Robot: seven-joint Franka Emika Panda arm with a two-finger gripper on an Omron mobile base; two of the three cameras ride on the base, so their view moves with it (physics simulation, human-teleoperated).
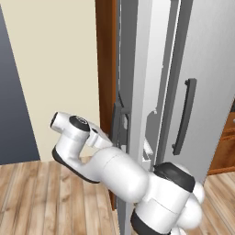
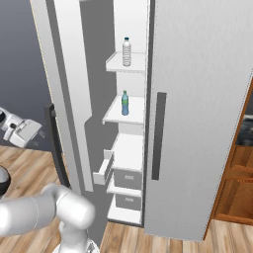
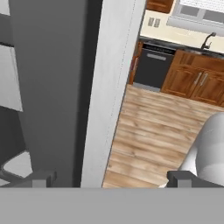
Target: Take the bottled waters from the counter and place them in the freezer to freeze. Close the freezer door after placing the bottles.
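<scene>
- Gripper (image 3: 109,179) stands spread wide with nothing between its dark finger tips; in the hand view the tips rise far apart, either side of the pale edge of the freezer door (image 3: 111,87).
- From the left base view the hand (image 1: 98,137) sits right beside the door's outer face, next to its dark vertical bar handle (image 1: 117,124); whether it touches the handle cannot be told.
- Freezer (image 2: 131,148) stands partly open: a tall brushed silver-grey unit with flat white shelves and boxy white drawers inside.
- On the upper shelf (image 2: 116,64) stands the whitish bottle (image 2: 127,51), upright, ribbed, with a dark cap.
- On the next shelf down (image 2: 113,114) stands the blue-tinted bottle (image 2: 125,103), upright, with a green cap.
- Both bottles sit near the front of their shelves, well apart from each other, one above the other.
- Below them are two drawers (image 2: 127,177) with small recessed pulls, and a white door bin (image 2: 104,170) juts from the door's inner lining.
- Beside the open compartment, the other door (image 2: 197,123) is a plain grey panel with a long dark bar handle (image 2: 158,136), and it is shut.
- Floor (image 2: 143,239) is pale wood planking with visible grain.
- Brown wooden cabinets (image 3: 192,78) with panelled fronts and a black appliance (image 3: 151,70) show across the room in the hand view.
</scene>
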